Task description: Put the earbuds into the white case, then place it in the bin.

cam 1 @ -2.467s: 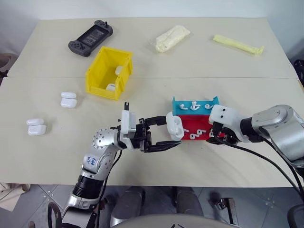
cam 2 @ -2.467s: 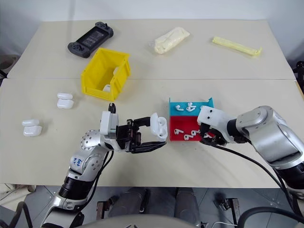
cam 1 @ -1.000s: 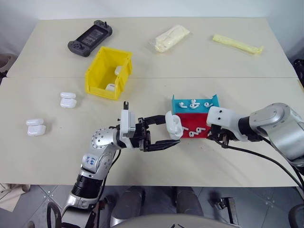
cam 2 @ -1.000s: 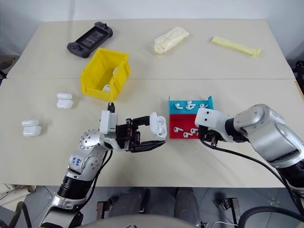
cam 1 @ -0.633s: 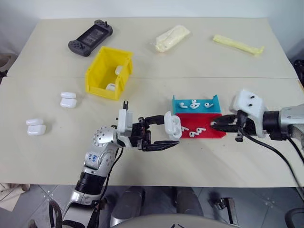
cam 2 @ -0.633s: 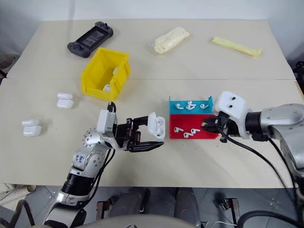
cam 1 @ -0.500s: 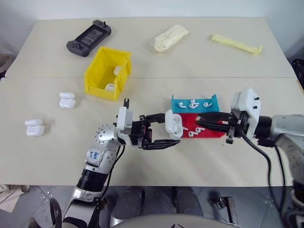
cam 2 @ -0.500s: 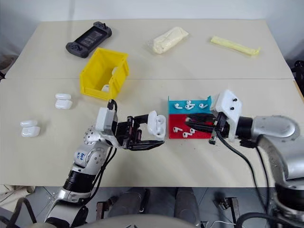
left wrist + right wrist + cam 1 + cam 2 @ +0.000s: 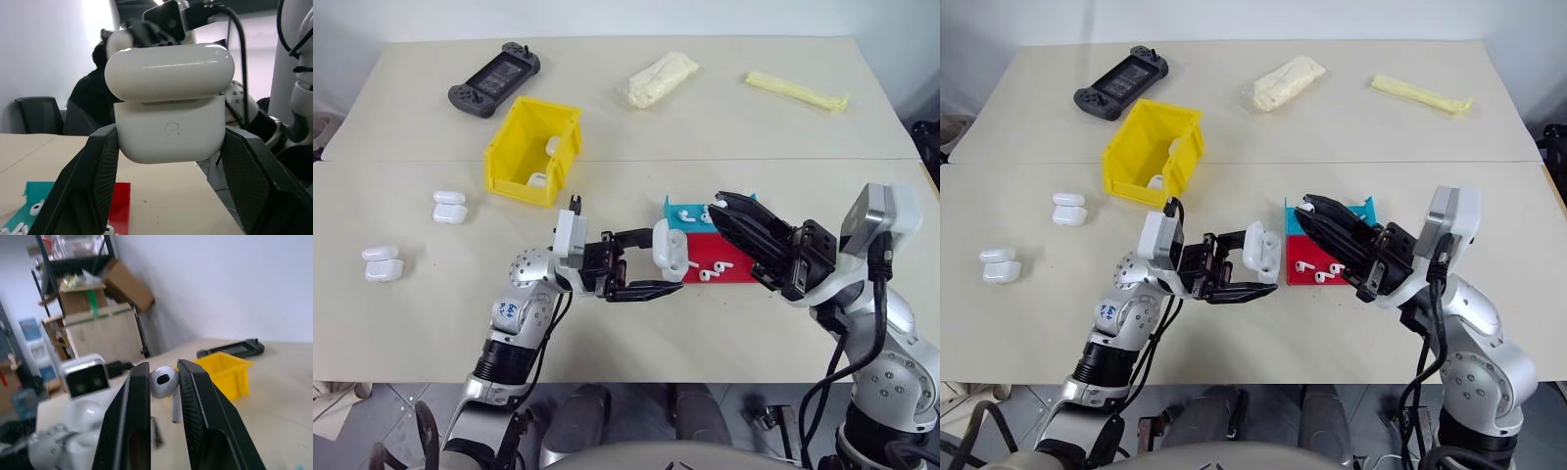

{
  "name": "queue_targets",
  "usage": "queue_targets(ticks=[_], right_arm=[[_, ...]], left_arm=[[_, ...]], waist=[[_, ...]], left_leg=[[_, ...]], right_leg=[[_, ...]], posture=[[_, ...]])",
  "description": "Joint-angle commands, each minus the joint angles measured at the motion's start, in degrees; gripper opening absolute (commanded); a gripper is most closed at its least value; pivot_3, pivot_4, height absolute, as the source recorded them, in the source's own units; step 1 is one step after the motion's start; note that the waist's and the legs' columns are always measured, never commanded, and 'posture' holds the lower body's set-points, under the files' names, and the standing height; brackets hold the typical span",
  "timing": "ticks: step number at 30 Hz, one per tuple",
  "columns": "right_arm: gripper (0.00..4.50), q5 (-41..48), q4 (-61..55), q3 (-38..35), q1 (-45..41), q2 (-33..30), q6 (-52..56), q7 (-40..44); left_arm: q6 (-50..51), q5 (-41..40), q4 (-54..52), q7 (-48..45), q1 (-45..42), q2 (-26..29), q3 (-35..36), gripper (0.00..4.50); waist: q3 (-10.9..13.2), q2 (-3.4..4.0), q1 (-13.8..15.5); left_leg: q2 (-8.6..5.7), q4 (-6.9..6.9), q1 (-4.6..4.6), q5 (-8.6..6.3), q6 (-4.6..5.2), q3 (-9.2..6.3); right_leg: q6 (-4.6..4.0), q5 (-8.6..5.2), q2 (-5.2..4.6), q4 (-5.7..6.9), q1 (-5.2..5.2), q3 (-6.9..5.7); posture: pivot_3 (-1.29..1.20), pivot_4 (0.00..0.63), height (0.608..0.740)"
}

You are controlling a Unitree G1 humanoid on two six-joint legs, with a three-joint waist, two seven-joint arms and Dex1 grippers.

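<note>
Since a second ago the right gripper (image 9: 164,382) has lifted off the red tray (image 9: 736,266) and swung up toward the middle, and its 2 black fingers now pinch 1 earbud (image 9: 163,380), head between the pads and stem hanging below. Nearest me, the left gripper (image 9: 168,142) is held well above the front of the table (image 9: 636,333), pointing to the robot's right, its fingers clamped on the sides of the white case (image 9: 170,110), whose lid stands slightly ajar. That case sits just beside the near left corner of the red tray, with the right gripper's fingertips close to it on the other side, above the trays. A few more earbuds (image 9: 713,271) lie loose in the red tray, and others in the blue tray (image 9: 678,215) touching it behind. Off to the robot's left, 2 spare white cases (image 9: 449,207) rest on the tabletop. Further back stands the bin (image 9: 532,151), yellow, with 2 white pieces inside. At the far edge lie a black game controller (image 9: 494,76), a pale plastic-wrapped packet (image 9: 661,77) and a thin yellow strip (image 9: 797,91).
</note>
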Motion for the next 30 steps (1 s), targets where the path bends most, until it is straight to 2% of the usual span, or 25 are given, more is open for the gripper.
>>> queue_targets(ticks=[1, 15, 30], right_arm=[[0.45, 2.2, -2.9, 2.6, 1.4, 0.3, -2.2, -1.1], [0.45, -4.3, 3.2, 12.5, 2.6, 4.2, -10.8, -1.9], [0.45, -4.8, 6.6, 14.9, 3.9, 2.8, -11.8, -0.5]], left_arm=[[0.6, -0.5, -1.0, -0.4, -0.6, 0.4, 0.4, 2.76], [3.4, -1.2, -3.4, 0.2, -1.6, 0.4, 0.4, 2.76], [3.6, -1.4, -4.1, 1.1, -2.5, -0.6, 0.9, 2.76]], waist=[[0.0, 0.0, -0.1], [0.0, 0.0, -0.1], [0.0, 0.01, -0.1]], left_leg=[[0.0, -0.01, 0.0, 0.0, 0.0, 0.0], [0.0, -0.01, 0.01, 0.0, 0.0, 0.0], [0.0, -0.01, 0.01, 0.0, 0.0, 0.0]], right_leg=[[0.0, 0.0, 0.0, 0.02, 0.0, 0.0], [0.0, 0.0, 0.01, 0.0, 0.0, 0.0], [-0.01, 0.0, 0.01, 0.0, -0.01, 0.0]], posture=[[0.0, 0.15, 0.74], [0.0, 0.15, 0.74], [0.0, 0.15, 0.74]])
